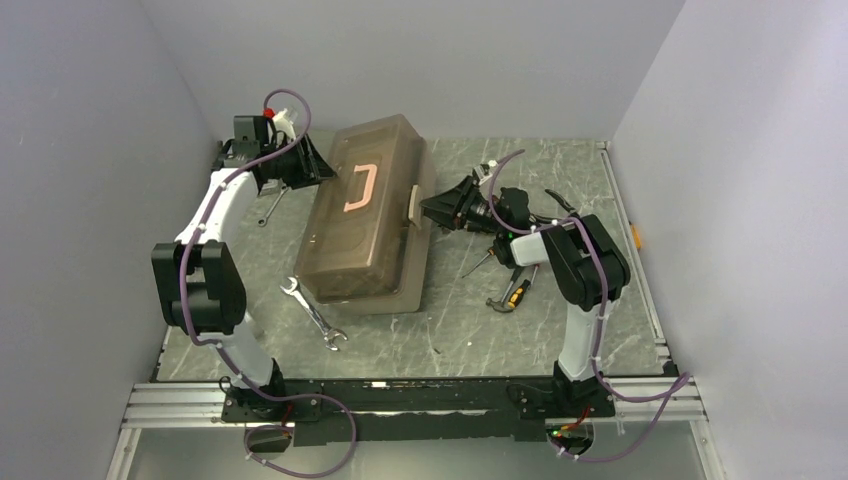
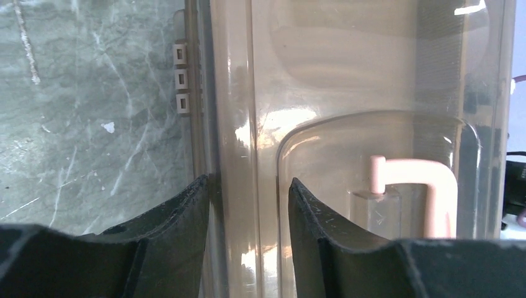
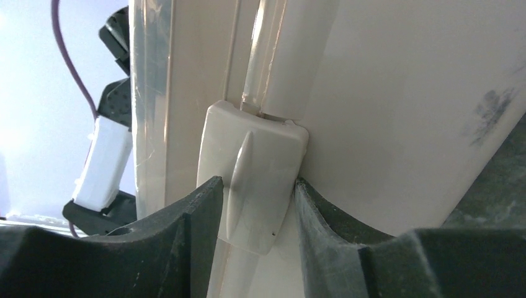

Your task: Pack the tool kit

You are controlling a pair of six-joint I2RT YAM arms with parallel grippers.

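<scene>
The tan-brown toolbox (image 1: 375, 250) lies closed in the middle of the table, its pink handle (image 1: 360, 187) flat on the smoky lid (image 2: 347, 74). My left gripper (image 1: 322, 170) is at the box's far left edge. In the left wrist view its jaws (image 2: 248, 180) stand apart astride the lid's rounded rim, gripping it. My right gripper (image 1: 425, 207) is at the box's right side. There its fingers (image 3: 255, 180) stand part open round the cream latch (image 3: 260, 155). A steel wrench (image 1: 315, 312) lies at the box's near left corner. A second wrench (image 1: 270, 208) lies below my left gripper.
A black-orange handled tool (image 1: 512, 292) and a thin shaft (image 1: 478, 263) lie on the marbled tabletop (image 1: 450, 330), partly under my right arm. Grey walls enclose the table on three sides. A metal rail (image 1: 640, 270) runs along the right edge.
</scene>
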